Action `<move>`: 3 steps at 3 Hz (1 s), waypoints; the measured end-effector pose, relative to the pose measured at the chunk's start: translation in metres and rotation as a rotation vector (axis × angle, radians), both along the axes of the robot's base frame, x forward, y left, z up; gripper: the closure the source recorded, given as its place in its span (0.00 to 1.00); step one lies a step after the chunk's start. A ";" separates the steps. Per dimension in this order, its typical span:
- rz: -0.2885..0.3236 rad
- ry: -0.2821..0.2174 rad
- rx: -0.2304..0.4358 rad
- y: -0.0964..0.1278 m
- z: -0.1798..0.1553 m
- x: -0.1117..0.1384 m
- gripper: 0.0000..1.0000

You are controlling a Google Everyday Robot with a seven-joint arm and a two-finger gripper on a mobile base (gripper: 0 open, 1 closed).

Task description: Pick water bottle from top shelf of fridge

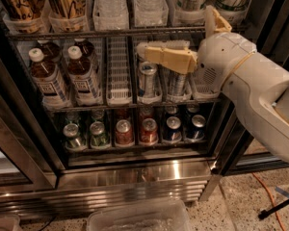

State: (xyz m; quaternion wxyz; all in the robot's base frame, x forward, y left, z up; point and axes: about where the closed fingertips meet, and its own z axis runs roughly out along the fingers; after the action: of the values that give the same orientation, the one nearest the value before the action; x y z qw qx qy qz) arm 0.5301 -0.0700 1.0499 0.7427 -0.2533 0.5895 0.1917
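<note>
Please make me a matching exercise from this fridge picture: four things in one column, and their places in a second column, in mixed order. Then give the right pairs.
Things
1. water bottle
2. brown tea bottles
3. short cans
4. tool

Places
A. lowest rack
B. in front of the slim silver cans
C. top shelf
D. middle rack, left side

Pairs: 1-C, 2-D, 3-A, 4-B
</note>
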 end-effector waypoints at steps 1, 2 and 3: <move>0.000 0.000 0.000 0.000 0.000 0.000 0.00; -0.004 0.047 -0.012 0.003 -0.006 0.004 0.00; -0.027 0.100 -0.019 0.000 -0.014 0.013 0.00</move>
State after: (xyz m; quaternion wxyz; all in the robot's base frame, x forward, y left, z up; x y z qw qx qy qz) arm 0.5435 -0.0699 1.0362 0.7124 -0.2424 0.6311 0.1885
